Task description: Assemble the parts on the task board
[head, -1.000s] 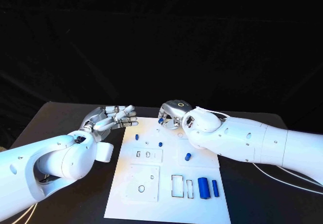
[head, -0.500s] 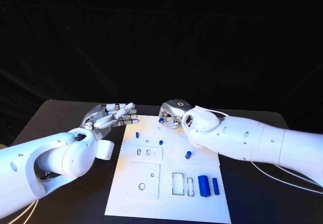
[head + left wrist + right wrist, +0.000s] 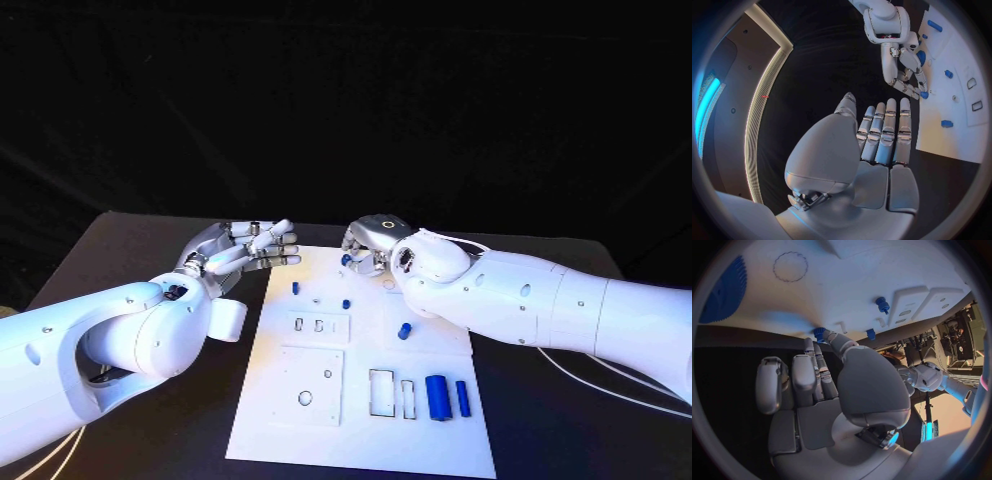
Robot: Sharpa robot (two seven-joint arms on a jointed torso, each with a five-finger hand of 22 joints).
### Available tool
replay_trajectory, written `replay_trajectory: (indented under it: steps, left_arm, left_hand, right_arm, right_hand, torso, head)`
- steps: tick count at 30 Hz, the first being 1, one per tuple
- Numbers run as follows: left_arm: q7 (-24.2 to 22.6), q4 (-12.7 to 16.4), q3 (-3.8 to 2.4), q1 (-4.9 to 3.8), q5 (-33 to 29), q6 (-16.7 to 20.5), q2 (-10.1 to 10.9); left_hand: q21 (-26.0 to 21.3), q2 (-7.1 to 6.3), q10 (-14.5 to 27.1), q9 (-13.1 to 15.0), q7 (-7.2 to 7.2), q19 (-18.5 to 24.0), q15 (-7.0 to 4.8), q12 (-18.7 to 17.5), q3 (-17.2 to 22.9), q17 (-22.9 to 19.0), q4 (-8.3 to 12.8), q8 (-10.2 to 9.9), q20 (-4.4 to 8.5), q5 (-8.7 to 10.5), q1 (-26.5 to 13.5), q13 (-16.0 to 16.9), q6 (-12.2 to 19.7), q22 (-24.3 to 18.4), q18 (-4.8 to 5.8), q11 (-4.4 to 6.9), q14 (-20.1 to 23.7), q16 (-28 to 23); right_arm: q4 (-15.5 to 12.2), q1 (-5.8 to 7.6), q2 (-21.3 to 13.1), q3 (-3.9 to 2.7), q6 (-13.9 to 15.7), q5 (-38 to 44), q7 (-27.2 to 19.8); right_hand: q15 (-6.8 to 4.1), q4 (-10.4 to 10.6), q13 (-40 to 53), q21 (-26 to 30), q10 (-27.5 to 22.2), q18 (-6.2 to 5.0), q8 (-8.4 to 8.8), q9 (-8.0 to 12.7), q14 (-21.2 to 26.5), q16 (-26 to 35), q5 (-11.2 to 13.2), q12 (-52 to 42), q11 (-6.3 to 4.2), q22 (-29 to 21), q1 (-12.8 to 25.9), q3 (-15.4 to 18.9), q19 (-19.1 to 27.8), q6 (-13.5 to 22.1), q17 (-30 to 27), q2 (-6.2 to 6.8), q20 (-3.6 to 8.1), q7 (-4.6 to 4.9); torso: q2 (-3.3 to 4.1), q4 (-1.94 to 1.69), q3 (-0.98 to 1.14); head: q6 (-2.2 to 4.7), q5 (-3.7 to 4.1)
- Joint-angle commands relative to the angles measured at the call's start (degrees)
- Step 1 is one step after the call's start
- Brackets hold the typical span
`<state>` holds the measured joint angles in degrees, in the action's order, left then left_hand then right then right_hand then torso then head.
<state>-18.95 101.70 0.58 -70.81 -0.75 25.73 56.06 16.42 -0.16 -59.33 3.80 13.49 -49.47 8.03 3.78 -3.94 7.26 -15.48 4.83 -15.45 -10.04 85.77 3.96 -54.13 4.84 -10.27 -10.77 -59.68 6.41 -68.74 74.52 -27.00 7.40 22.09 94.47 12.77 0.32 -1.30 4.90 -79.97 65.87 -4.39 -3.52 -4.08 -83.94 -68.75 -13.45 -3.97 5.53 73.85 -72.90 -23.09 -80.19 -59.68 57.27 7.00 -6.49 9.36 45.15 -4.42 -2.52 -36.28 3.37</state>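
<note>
Right hand (image 3: pixel 369 250) pinching blue part (image 3: pixel 348 259)

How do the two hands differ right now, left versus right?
The left hand holds nothing, fingers apart, beside the task board; the right hand pinches a small blue part at the board's far edge. The left hand's palm faces sideways; the right hand's fingers point down. Both are silver.

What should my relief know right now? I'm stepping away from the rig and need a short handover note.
Left hand: open, holds nothing, beside the task board at its far left corner.
Right hand: at the board's far edge, fingertips on a small blue part; whether it grips it, I cannot tell.
Two blue cylinders lie loose near the board's front right; empty slots beside them.
Left: seat the loose parts.
</note>
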Motion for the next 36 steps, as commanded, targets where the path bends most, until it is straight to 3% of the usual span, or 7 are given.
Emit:
replay_trajectory:
  steps: [1, 10, 16, 21, 25, 26, 36]
  left_arm:
    - [0.1, 0.3, -0.04, -0.12, -0.1, -1.4, -0.2]
    - [-0.1, -0.1, -0.04, -0.13, -1.4, -1.1, -0.2]
    - [-0.4, -0.4, -0.03, -0.14, -1.9, -1.7, -0.2]
    - [-0.3, -0.9, -0.02, -0.14, -1.9, -2.0, -0.4]
    - [-0.2, -1.4, 0.0, -0.13, -1.7, -2.0, -0.7]
    - [-0.2, -1.5, 0.0, -0.13, -1.7, -2.1, -0.8]
    - [-0.2, -2.1, 0.02, -0.11, -1.6, -2.5, -1.1]
  left_hand:
    - [-0.4, -0.04, 0.3, -0.1, 0.19, 0.0, 0.28, -0.2, -0.2, 0.0, -0.2, -0.3, -0.06, 0.26, -0.3, -0.1, 0.3, -0.1, -0.28, 0.1, 0.0, -0.2]
    - [-0.5, 0.13, 0.8, 0.0, 0.33, 0.2, 0.43, -0.2, -0.1, 0.1, -0.2, -0.5, -0.14, 0.2, -0.1, -0.1, 0.5, -0.2, -0.25, -0.04, 0.3, -0.5]
    - [-0.6, 0.66, 0.8, 0.0, 0.0, 0.4, 0.37, 0.0, 0.8, 0.3, 0.9, -0.5, -0.23, -0.15, 1.7, 0.0, 0.3, -0.4, -0.28, 0.15, 0.3, -0.8]
    - [-0.6, 0.74, 0.7, 0.1, -0.14, 0.3, 0.29, 0.0, 1.2, 0.4, 1.3, -0.5, -0.22, -0.26, 2.3, 0.0, 0.1, -0.4, -0.3, 0.27, 0.2, -0.9]
    - [-0.6, 0.79, 0.6, 0.1, -0.17, 0.3, 0.27, 0.1, 1.5, 0.4, 1.5, -0.5, -0.22, -0.3, 2.7, 0.0, 0.0, -0.4, -0.3, 0.3, 0.2, -1.0]
    - [-0.6, 0.79, 0.6, 0.1, -0.17, 0.3, 0.27, 0.1, 1.5, 0.4, 1.5, -0.5, -0.22, -0.3, 2.7, 0.0, 0.0, -0.4, -0.3, 0.3, 0.2, -1.0]
    - [-0.7, 0.8, 0.7, 0.0, -0.05, 0.4, 0.34, 0.0, 1.7, 0.4, 1.7, -0.6, -0.25, -0.32, 3.0, 0.0, 0.1, -0.5, -0.27, 0.23, 0.4, -1.2]
  right_arm:
    - [-0.1, -0.01, 0.0, 0.0, 0.3, 0.9, 0.6]
    - [-4.4, 0.05, -3.8, -0.08, 2.1, 0.9, 1.3]
    - [-10.8, 0.5, -10.7, -0.32, 7.0, -2.8, -0.3]
    - [-15.5, 1.02, -16.8, -0.38, 7.1, -8.8, -1.4]
    - [-17.4, 1.18, -20.0, -0.4, 4.3, -10.3, -0.8]
    - [-17.6, 1.2, -20.6, -0.4, 3.0, -10.7, -0.4]
    - [-16.6, 1.22, -21.9, -0.38, -2.8, -12.5, 2.7]
  right_hand:
    - [0.48, 0.8, -0.3, 0.9, -1.7, 0.5, 0.07, 0.5, -0.3, 0.4, 1.1, 0.2, 0.22, -1.2, 0.1, 0.6, 1.0, 4.3, -0.9, 1.24, -0.29, 0.06]
    - [0.34, 1.0, -0.2, 2.0, -2.1, 0.2, -0.64, -0.2, -0.1, 0.7, 3.9, -0.9, 0.03, -2.2, -1.8, 3.3, 1.8, 6.3, -1.9, 1.65, -0.31, -0.07]
    - [-0.21, 1.7, 1.2, 2.5, 4.4, 0.02, -2.75, -1.3, -0.2, 0.3, -0.5, -4.4, -0.91, -2.7, -2.6, 2.6, 2.2, 1.3, -1.7, 0.97, 0.28, -0.21]
    - [-1.89, 3.6, 5.4, 2.0, 13.4, 0.21, -3.21, -1.5, -0.7, -1.1, -1.7, -11.3, -3.08, -1.7, -0.4, 5.2, 1.7, -0.2, 0.3, 3.3, 1.35, -1.84]
    - [-3.04, 5.7, 57.1, -1.9, 17.9, 1.7, -3.55, -1.9, -3.7, -13.3, -3.7, -62.1, -3.87, 4.2, -0.3, 11.6, -2.0, 0.0, 18.4, 4.37, 2.13, -3.17]
    - [-2.67, 7.4, 66.5, -2.8, 16.7, 1.91, -3.86, -2.3, -4.0, -15.5, -4.2, -70.8, -3.5, 5.5, -0.1, 13.9, -2.7, 0.5, 21.9, 3.59, 2.03, -2.37]
    - [-0.41, 12.0, 80.5, -3.9, 20.8, 2.2, -4.52, -3.1, -6.1, -21.3, -5.5, -82.7, -1.52, 7.7, -3.1, 20.5, -3.8, 5.2, 32.7, 1.86, 0.49, -0.6]
  torso:
    - [-0.01, 0.02, -0.03]
    - [-0.06, 0.12, 0.08]
    - [-0.31, 0.36, 0.11]
    - [-0.66, 0.91, 0.46]
    - [-0.81, 1.13, 0.73]
    - [-0.85, 1.14, 0.79]
    - [-0.85, 1.06, 0.87]
  head:
    - [-0.13, -0.09]
    - [-0.54, -0.51]
    - [-0.07, -0.26]
    - [0.34, -0.5]
    - [0.68, -0.52]
    - [0.68, -0.46]
    - [0.43, -0.39]
